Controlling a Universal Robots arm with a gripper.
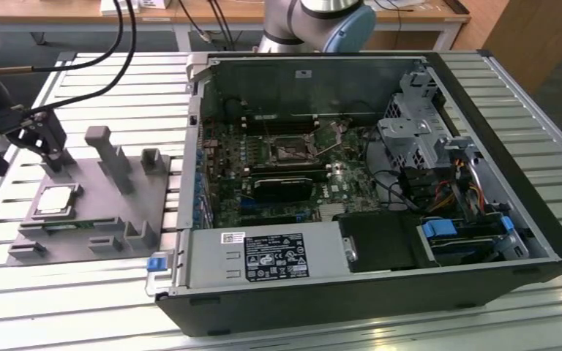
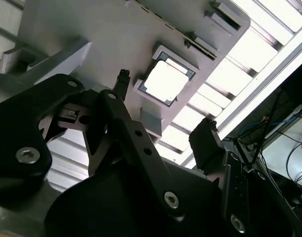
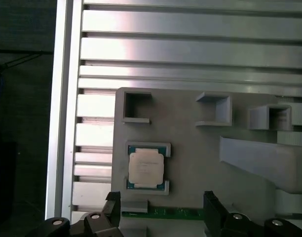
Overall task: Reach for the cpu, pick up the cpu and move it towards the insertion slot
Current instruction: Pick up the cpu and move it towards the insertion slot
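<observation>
The cpu (image 1: 56,199) is a small silver square lying flat in a pocket of the grey tray (image 1: 96,213), at the exterior view's left. In both wrist views the cpu (image 3: 146,167) (image 2: 166,81) rests untouched in its frame. My gripper (image 1: 47,150) hangs open above the tray, just behind the cpu and apart from it. Its black fingers (image 3: 111,200) stand wide with nothing between them. The insertion slot (image 1: 289,150) is a square socket on the green board inside the open computer case.
Upright grey blocks (image 1: 115,164) rise from the tray beside the gripper. A green memory stick (image 3: 166,213) lies in the tray next to the cpu. The case's metal wall (image 1: 195,139) stands between tray and board. The slatted aluminium table (image 1: 105,80) surrounds everything.
</observation>
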